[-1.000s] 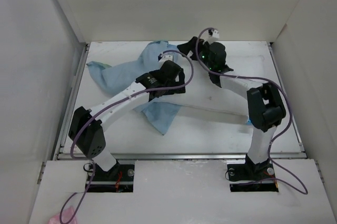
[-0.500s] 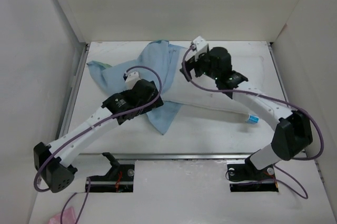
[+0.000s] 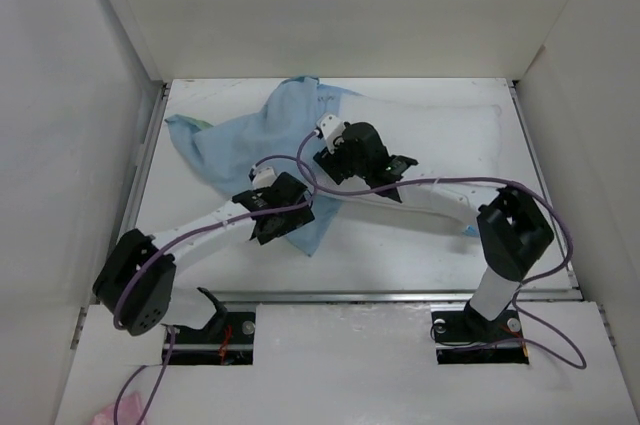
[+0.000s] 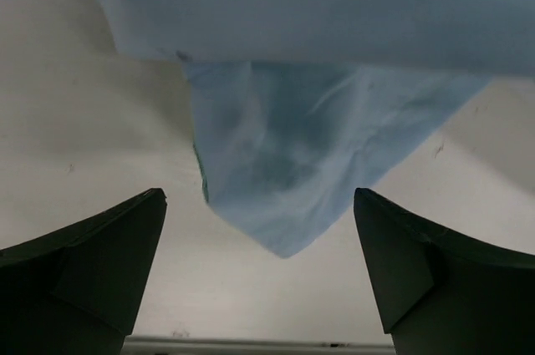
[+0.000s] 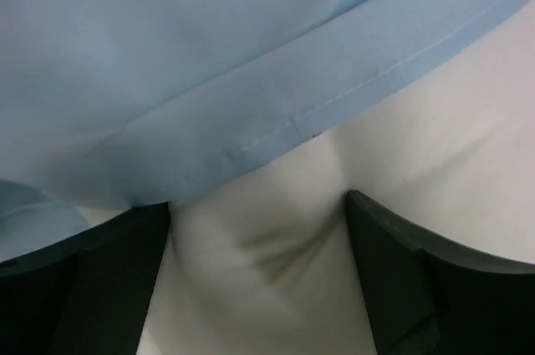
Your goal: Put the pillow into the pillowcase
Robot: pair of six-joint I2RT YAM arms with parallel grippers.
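The white pillow (image 3: 440,145) lies at the back right of the table. The light-blue pillowcase (image 3: 240,140) lies crumpled to its left and overlaps the pillow's left end. My left gripper (image 3: 281,219) is over the pillowcase's near corner. In the left wrist view it (image 4: 259,198) is open and empty, with the blue corner (image 4: 284,180) lying between the jaws. My right gripper (image 3: 352,167) is at the pillow's left end. In the right wrist view it (image 5: 257,202) is open, its jaws pressed into the puckered white pillow (image 5: 267,246) just below the pillowcase hem (image 5: 276,121).
White walls enclose the table (image 3: 400,245) on the left, back and right. A metal rail (image 3: 340,295) runs along the near edge. A small blue tag (image 3: 471,231) shows at the pillow's near right edge, beside the right arm's elbow.
My right gripper has come down from the back onto the pillow's left end. My left gripper has moved nearer and to the left, to the pillowcase's near corner.
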